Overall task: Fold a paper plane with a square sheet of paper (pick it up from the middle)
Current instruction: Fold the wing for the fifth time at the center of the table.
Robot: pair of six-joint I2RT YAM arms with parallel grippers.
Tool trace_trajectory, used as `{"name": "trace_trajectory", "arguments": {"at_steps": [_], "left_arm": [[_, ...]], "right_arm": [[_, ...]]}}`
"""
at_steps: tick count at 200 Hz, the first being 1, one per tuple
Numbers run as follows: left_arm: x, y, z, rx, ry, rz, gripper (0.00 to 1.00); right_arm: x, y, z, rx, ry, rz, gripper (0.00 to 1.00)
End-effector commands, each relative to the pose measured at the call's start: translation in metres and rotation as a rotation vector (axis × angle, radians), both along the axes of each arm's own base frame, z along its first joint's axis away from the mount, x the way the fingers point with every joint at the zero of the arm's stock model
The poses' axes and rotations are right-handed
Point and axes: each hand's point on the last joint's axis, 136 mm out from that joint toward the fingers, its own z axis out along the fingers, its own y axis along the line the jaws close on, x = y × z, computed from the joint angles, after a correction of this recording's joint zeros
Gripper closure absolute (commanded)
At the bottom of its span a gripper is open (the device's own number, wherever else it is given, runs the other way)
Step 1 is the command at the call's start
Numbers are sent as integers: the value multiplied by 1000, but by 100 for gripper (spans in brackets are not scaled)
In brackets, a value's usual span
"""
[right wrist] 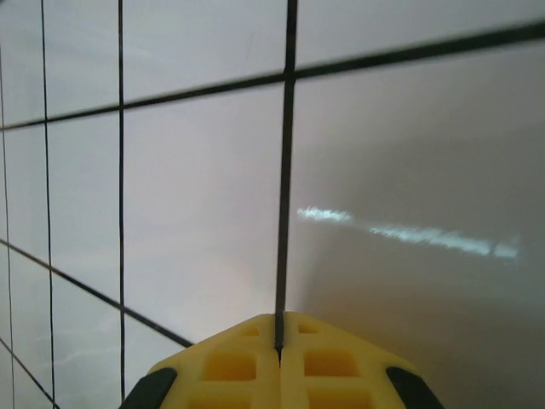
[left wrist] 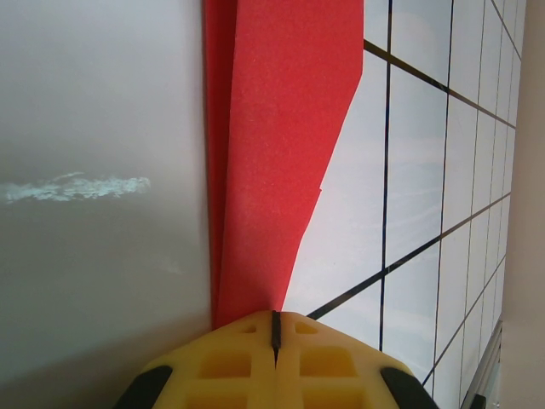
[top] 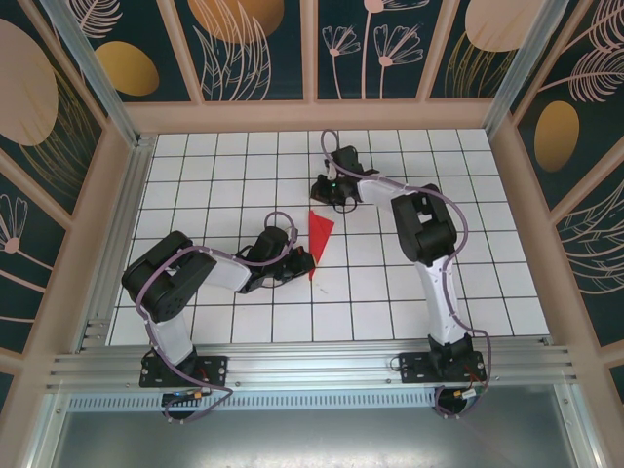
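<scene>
1. Left arm: from the overhead view we see it rise from its base at the near-left, double back at the elbow, and reach to the right, low over the table (top: 468, 292). The left gripper (top: 300, 263) sits near the table's middle.
2. Left claw: in the left wrist view the yellow fingertips (left wrist: 238, 362) are pressed together on the narrow end of the paper plane (left wrist: 281, 128). The red paper lies mostly left of the seam between them, and the left gripper (left wrist: 274, 328) is pressing on it from above.
3. Right arm: it stands up from the near-right base, bends at a high elbow, and stretches left and away. The right gripper (top: 325, 192) ends just beyond the plane's wide end; we cannot tell whether they touch.
4. Right claw: the right gripper (right wrist: 278, 332) has its pads closed against each other over bare grid tiles, holding nothing.
5. Paper plane (top: 319, 232): a slim red wedge in mid-table, between the two grippers.
6. Long axis: it runs roughly near to far. The sharp tip points toward the arm bases, at the left claw, and the broad end faces the far wall.
7. A darker folded layer shows along its left edge in the left wrist view.
</scene>
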Motion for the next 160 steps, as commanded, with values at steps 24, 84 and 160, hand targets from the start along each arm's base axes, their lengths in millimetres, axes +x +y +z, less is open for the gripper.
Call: {"name": "trace_trajectory", "arguments": {"at_steps": [24, 84, 160], "left_arm": [[-58, 55, -84, 301, 262, -2, 100], [-59, 56, -85, 305, 253, -3, 100], [-59, 55, -85, 296, 254, -3, 100]], "right_arm": [[-30, -4, 69, 56, -106, 48, 100], [-125, -7, 45, 58, 55, 90, 100], [-166, 19, 7, 68, 211, 153, 100]]}}
